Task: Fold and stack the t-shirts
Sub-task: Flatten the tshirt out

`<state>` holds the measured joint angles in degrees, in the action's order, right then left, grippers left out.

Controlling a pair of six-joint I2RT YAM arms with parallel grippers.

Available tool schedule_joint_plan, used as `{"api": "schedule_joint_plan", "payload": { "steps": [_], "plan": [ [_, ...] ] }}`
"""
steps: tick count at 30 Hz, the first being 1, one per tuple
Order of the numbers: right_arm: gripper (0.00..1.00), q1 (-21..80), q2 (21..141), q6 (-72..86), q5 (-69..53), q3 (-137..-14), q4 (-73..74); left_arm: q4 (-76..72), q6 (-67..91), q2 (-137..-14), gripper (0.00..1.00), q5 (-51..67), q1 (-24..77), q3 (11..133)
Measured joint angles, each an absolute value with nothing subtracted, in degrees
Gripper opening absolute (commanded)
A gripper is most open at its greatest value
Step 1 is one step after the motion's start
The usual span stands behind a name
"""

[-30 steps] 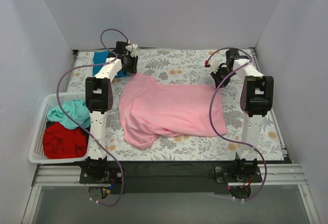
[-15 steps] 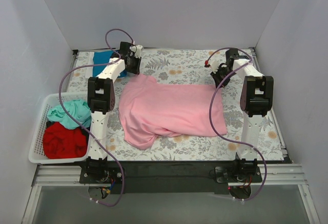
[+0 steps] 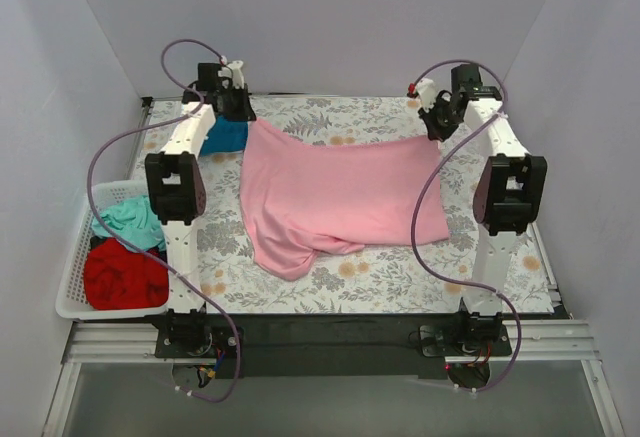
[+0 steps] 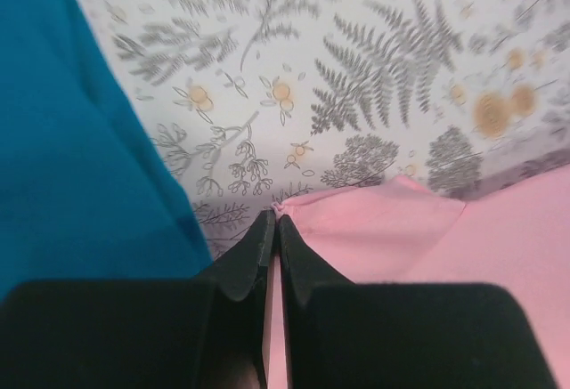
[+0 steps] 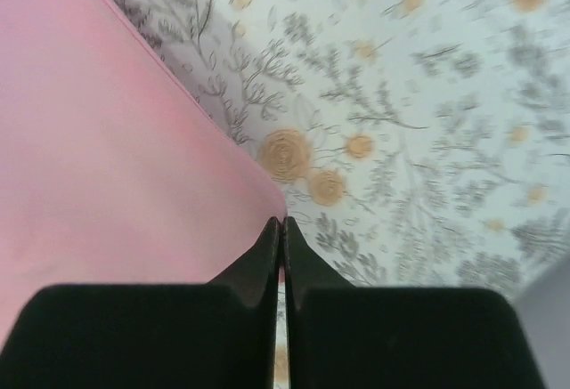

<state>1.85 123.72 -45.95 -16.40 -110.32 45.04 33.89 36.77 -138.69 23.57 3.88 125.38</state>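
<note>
Both jaws tight on pink t-shirt [image 3: 340,192] corners, now higher than before.

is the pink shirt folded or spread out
Spread, not folded: the pink shirt hangs stretched between the left gripper and right gripper, each shut on a corner.

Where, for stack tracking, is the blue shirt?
In the top view, the blue shirt lies far left, beside the left gripper holding the pink shirt.

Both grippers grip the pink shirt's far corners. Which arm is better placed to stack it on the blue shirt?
Probably left. The left gripper, shut on the pink shirt, hangs right beside the blue shirt at the far-left corner; the right gripper holds the opposite corner, far from it.
</note>
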Motion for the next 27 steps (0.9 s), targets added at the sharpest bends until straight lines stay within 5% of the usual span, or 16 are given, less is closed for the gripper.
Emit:
{"api": "schedule_joint_plan", "payload": {
  "steps": [8, 17, 27],
  "plan": [
    [0.01, 1.8, 102.3, -41.4, -16.3, -111.7, 40.0, 23.6, 40.9, -106.9, 0.0, 29.9, -0.7, 109.0],
    [0.01, 1.7, 68.3, -39.9, -14.1, -93.0, 25.7, 9.6, 41.9, -65.7, 0.0, 31.3, 0.3, 85.7],
    [0.01, 1.6, 46.3, -39.6, -11.6, -83.9, 16.5, 4.9, 41.2, -44.9, 0.0, 26.3, 0.3, 81.8]
  ]
}}
